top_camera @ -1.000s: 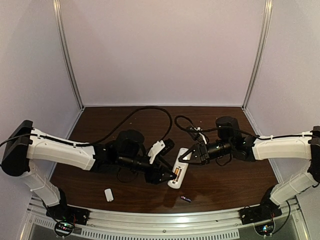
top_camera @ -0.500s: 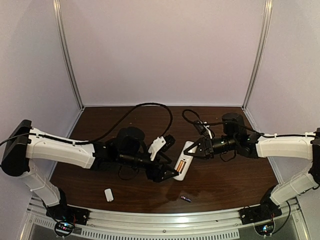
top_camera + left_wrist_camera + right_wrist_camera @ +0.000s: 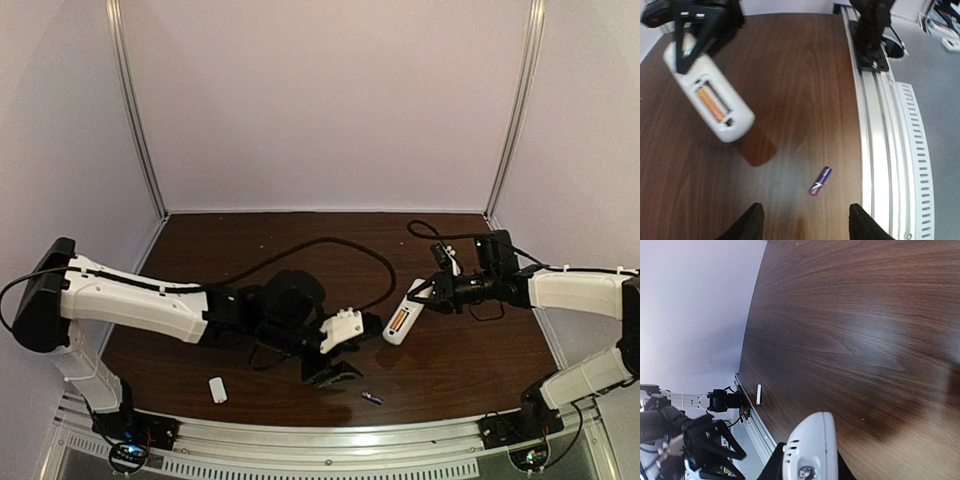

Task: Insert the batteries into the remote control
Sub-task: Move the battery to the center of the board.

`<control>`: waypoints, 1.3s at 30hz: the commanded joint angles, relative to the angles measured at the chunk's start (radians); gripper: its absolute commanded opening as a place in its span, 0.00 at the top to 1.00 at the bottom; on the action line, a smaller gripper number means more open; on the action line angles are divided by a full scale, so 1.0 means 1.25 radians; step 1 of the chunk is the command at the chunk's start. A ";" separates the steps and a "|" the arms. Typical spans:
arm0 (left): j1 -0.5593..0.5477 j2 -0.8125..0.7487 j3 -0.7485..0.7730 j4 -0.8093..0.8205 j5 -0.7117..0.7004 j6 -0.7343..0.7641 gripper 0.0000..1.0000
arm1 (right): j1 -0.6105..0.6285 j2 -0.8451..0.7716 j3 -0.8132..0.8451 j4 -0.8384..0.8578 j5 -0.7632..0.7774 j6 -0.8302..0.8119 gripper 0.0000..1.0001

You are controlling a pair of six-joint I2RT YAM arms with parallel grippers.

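The white remote control (image 3: 401, 321) hangs tilted above the table with my right gripper (image 3: 428, 293) shut on its upper end. Its back compartment is uncovered, and an orange battery (image 3: 710, 104) lies inside the remote control (image 3: 715, 97). The purple-blue battery (image 3: 820, 180) lies loose on the wood near the front rail, also seen from above as the purple-blue battery (image 3: 372, 398). My left gripper (image 3: 807, 226) hovers just short of it, open, with nothing between its fingers. From above, the left gripper (image 3: 338, 377) sits left of that battery. In the right wrist view the remote control (image 3: 810, 450) fills my right gripper (image 3: 807, 469).
A small plain white rectangular piece (image 3: 218, 389) lies near the front left edge, also visible as the white piece (image 3: 758, 394). The metal rail (image 3: 880, 125) runs along the table's near edge. Black cables (image 3: 330, 245) loop over the back of the table.
My right gripper has carried the remote control to the right. The left gripper has drawn away from the remote and moved toward the near edge, by the purple-blue battery.
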 commanded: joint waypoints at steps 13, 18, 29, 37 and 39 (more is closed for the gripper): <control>-0.088 0.317 0.362 -0.393 -0.106 0.314 0.70 | -0.075 -0.117 -0.061 -0.035 0.064 -0.006 1.00; -0.095 0.350 0.398 -0.418 -0.091 0.335 0.71 | -0.086 -0.133 -0.059 -0.048 0.066 -0.011 1.00; -0.116 0.454 0.504 -0.467 -0.107 0.351 0.71 | -0.096 -0.131 -0.068 -0.037 0.049 -0.006 1.00; -0.117 0.486 0.537 -0.479 -0.108 0.357 0.76 | -0.097 -0.123 -0.068 -0.036 0.042 -0.008 1.00; -0.117 0.490 0.537 -0.483 -0.109 0.360 0.78 | -0.097 -0.125 -0.067 -0.037 0.042 -0.010 1.00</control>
